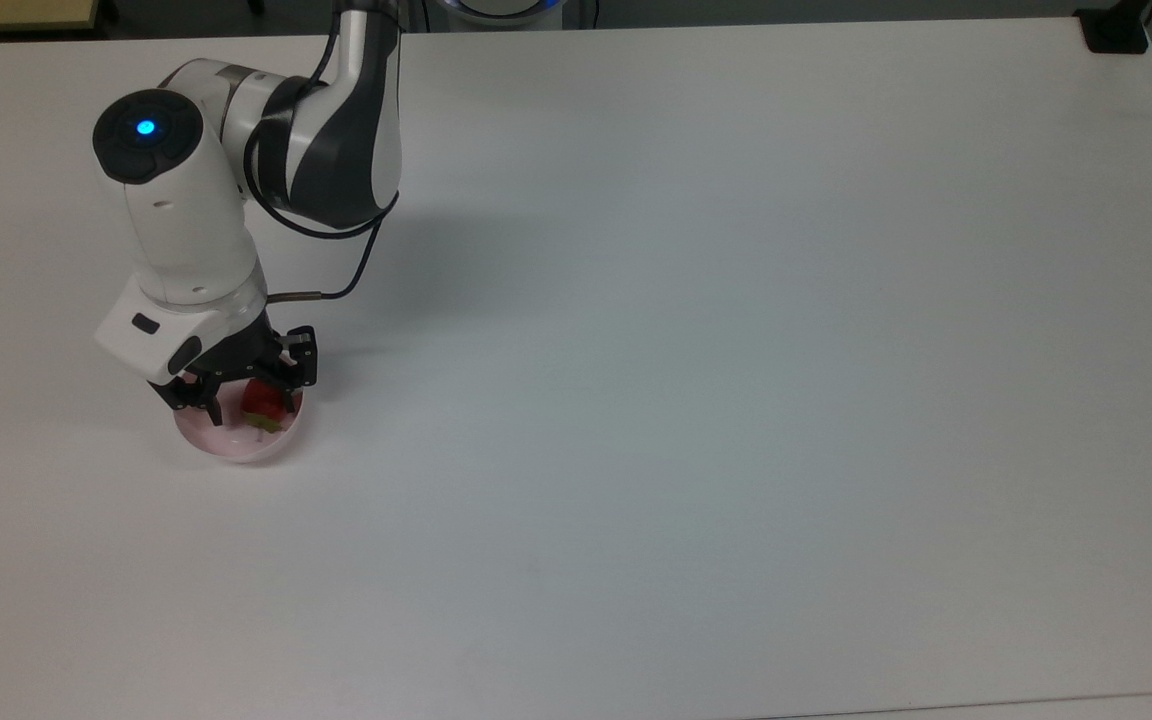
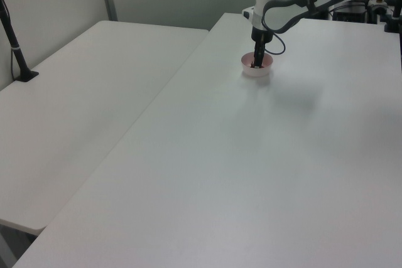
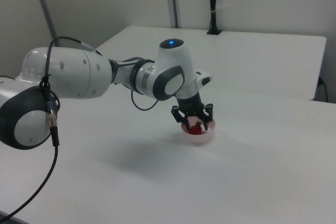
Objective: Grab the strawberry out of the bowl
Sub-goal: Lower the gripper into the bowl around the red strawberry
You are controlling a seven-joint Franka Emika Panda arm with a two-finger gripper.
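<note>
Top view showed the strawberry [image 1: 264, 403] lying in the pink bowl [image 1: 236, 447], near the counter's [image 1: 696, 350] left edge. The jaws [image 1: 247, 397] were open, down inside the bowl, one finger on each side of the berry, holding nothing yet. They should close softly, then lift straight up so the light bowl stays put.

Three fixed cameras cover one white table [image 1: 736, 400] from above and from two opposite sides.
The top view looks straight down; the left view stands far back, high, along the table; the right view sits nearer, facing the arm [image 3: 79, 77]. All share the bowl [image 1: 236, 445] corner.
</note>
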